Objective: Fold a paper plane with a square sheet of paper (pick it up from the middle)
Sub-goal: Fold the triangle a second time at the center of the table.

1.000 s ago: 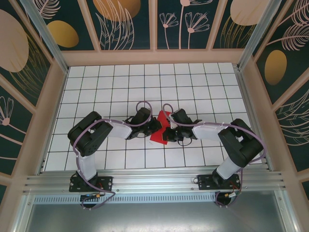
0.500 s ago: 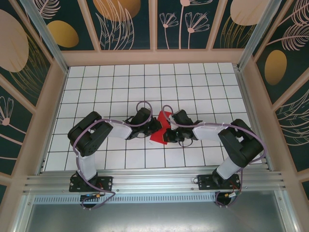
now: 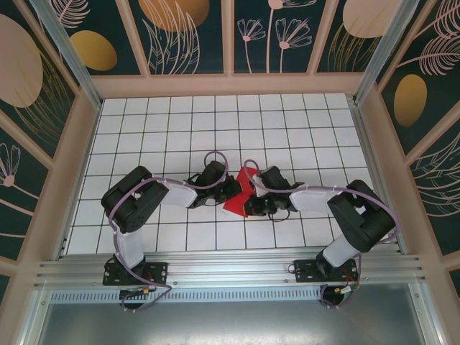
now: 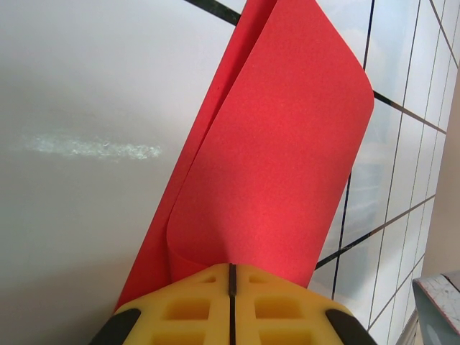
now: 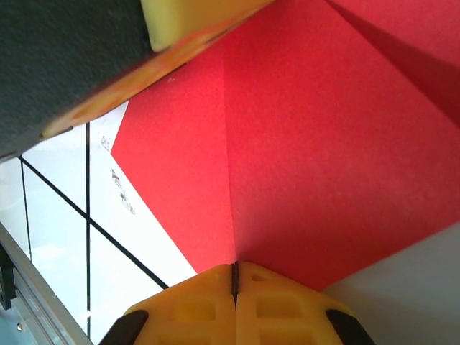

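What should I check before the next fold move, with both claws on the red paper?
1. Left claw shut on the red paper: ok.
2. Right claw shut on the paper, at a fold line: ok.
3. Fold pressed flat: not ok, the flap bows in a soft loop at the left claw.
4. Tears in the visible paper: none, ok.
5. Clearance between the claws: cannot tell, they crowd together in the top view.

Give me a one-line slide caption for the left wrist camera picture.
The left gripper, pinched shut on the curled red square sheet of paper, over the white gridded table.
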`<action>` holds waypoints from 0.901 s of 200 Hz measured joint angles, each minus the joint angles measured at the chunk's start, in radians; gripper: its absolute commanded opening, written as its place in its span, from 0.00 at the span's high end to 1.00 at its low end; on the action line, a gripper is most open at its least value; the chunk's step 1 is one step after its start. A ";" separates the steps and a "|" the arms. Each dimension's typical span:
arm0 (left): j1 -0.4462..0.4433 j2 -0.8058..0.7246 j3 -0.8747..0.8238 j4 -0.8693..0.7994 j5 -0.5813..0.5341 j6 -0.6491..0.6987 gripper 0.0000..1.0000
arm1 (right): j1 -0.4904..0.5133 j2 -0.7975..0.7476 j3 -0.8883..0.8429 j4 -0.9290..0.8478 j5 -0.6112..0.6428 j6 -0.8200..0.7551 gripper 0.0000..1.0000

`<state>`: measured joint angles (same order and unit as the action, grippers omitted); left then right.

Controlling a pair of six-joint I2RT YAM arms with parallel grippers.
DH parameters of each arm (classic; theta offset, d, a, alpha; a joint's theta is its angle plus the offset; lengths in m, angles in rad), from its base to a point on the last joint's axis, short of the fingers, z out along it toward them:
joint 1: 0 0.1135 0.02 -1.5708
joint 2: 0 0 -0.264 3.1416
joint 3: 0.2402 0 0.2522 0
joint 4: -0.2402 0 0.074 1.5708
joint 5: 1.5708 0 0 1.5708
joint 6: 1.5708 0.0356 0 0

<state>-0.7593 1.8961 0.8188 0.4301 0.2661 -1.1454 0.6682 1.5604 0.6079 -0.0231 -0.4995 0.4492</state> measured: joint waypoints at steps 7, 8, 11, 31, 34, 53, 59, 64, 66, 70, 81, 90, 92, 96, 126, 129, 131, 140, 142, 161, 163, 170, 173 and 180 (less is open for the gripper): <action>0.000 0.000 0.000 0.000 0.000 0.000 0.92 | 0.000 -0.003 -0.003 -0.001 -0.001 0.000 0.93; 0.000 0.000 0.000 0.000 0.000 0.000 0.92 | 0.000 -0.005 -0.004 -0.002 -0.002 0.000 0.93; 0.000 0.000 0.000 0.000 0.000 0.000 0.92 | 0.000 -0.006 -0.005 -0.002 -0.003 0.000 0.93; 0.000 0.000 0.000 0.000 0.000 0.000 0.92 | 0.000 -0.016 -0.016 -0.010 -0.010 -0.006 0.93; 0.000 0.000 0.000 0.000 0.000 0.000 0.92 | 0.000 -0.018 -0.016 -0.012 -0.011 -0.007 0.93; 0.000 0.000 0.000 0.000 0.000 0.000 0.92 | 0.000 -0.026 -0.026 -0.012 -0.014 -0.011 0.93; 0.000 0.000 0.000 0.000 0.000 0.000 0.92 | 0.000 -0.029 -0.029 -0.012 -0.016 -0.014 0.93; 0.000 0.000 0.000 0.000 0.000 0.000 0.92 | 0.000 -0.031 -0.032 -0.012 -0.016 -0.016 0.93; 0.000 0.000 0.000 0.000 0.000 0.000 0.92 | 0.000 -0.031 -0.033 -0.012 -0.017 -0.018 0.93; 0.000 0.000 0.000 0.000 0.000 0.000 0.92 | 0.000 -0.033 -0.034 -0.011 -0.018 -0.018 0.93; 0.000 0.000 0.000 0.000 0.000 0.000 0.92 | 0.000 -0.035 -0.038 -0.011 -0.018 -0.020 0.93; 0.000 0.000 0.000 0.000 0.002 0.000 0.92 | 0.000 -0.038 -0.043 -0.009 -0.019 -0.022 0.93; 0.000 0.000 0.000 0.000 0.003 0.000 0.92 | 0.000 -0.040 -0.044 -0.009 -0.019 -0.022 0.93; 0.000 0.000 0.000 -0.001 0.004 0.000 0.92 | 0.000 -0.041 -0.047 -0.008 -0.019 -0.022 0.93; -0.001 0.000 0.000 -0.003 0.007 0.000 0.92 | 0.000 -0.056 -0.062 -0.008 -0.024 -0.022 0.93; -0.001 0.000 0.000 -0.003 0.007 0.000 0.92 | 0.000 -0.057 -0.063 -0.008 -0.024 -0.021 0.93; -0.001 0.000 0.000 -0.003 0.008 0.001 0.92 | 0.000 -0.058 -0.063 -0.008 -0.023 -0.022 0.93; -0.001 0.000 0.000 -0.003 0.008 0.001 0.92 | 0.001 -0.066 -0.067 -0.014 -0.023 -0.022 0.93; -0.001 0.000 0.000 -0.003 0.008 0.001 0.92 | 0.002 -0.068 -0.068 -0.016 -0.023 -0.022 0.93; -0.001 0.000 0.000 -0.003 0.008 0.002 0.92 | 0.006 -0.101 -0.077 -0.070 -0.022 -0.022 0.93; -0.001 0.000 0.000 -0.003 0.008 0.003 0.92 | 0.006 -0.106 -0.077 -0.078 -0.021 -0.021 0.93; -0.001 0.000 0.000 -0.003 0.008 0.004 0.92 | 0.008 -0.120 -0.077 -0.105 -0.021 -0.021 0.93; -0.001 0.000 0.000 -0.003 0.008 0.004 0.92 | 0.008 -0.125 -0.077 -0.113 -0.020 -0.020 0.93; -0.001 0.000 0.000 -0.003 0.008 0.005 0.92 | 0.008 -0.140 -0.076 -0.131 -0.017 -0.018 0.93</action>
<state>-0.7601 1.8961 0.8188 0.4271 0.2745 -1.1404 0.6762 1.4204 0.5320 -0.1539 -0.5163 0.4316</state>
